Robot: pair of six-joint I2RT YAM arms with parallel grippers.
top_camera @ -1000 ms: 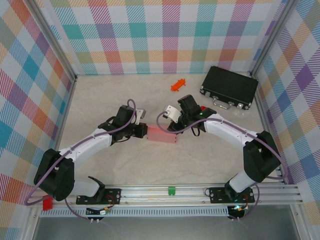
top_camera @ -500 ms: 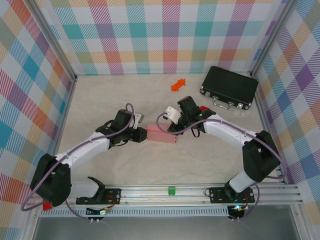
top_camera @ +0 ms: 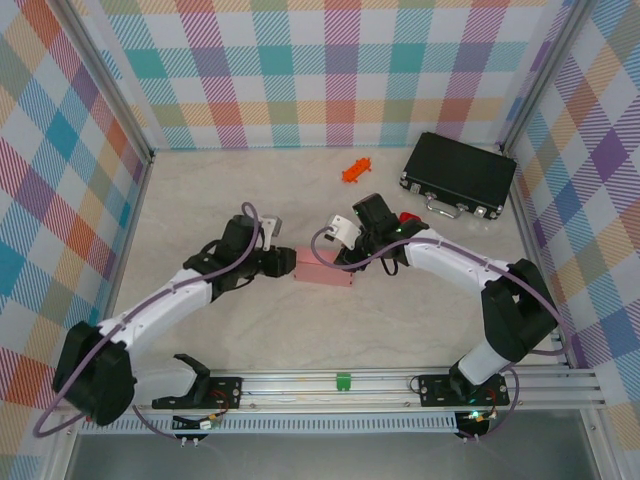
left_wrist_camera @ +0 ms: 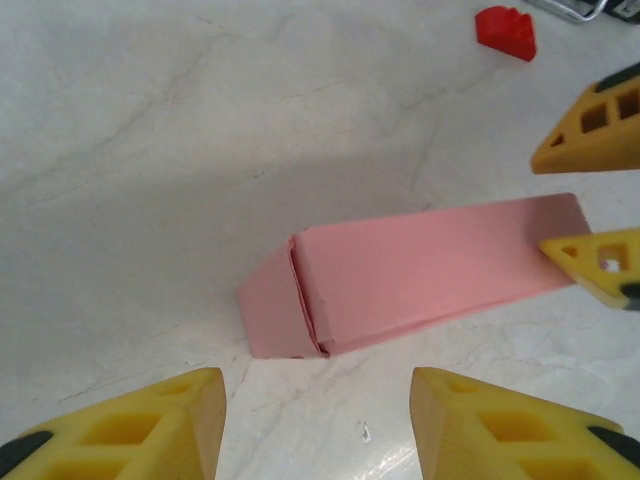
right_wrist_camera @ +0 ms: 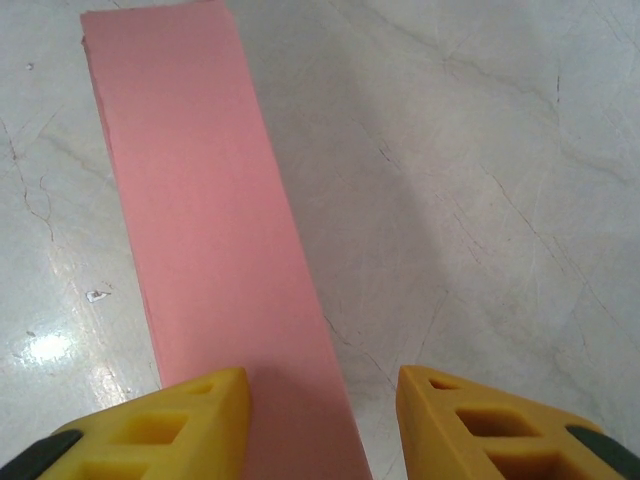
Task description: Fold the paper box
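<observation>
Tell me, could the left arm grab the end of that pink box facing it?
Probably yes: the left gripper is open and faces the paper box's folded end, with just bare table between them.

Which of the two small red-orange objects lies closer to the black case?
The red block, right by the black case; the orange piece lies farther left.

Pink thin-cardboard paper box [left_wrist_camera: 420, 270]: matt, smooth, creases crisp. Beneath it, the pale marble-patterned table top [right_wrist_camera: 520, 200] looks polished and catches glossy glare. On the left gripper [left_wrist_camera: 315, 410], the fingers [left_wrist_camera: 130, 430] are smooth yellow plastic. At the back, the black hard case [top_camera: 460, 170] looks faintly textured, with a shiny metal handle [top_camera: 440, 206].
</observation>
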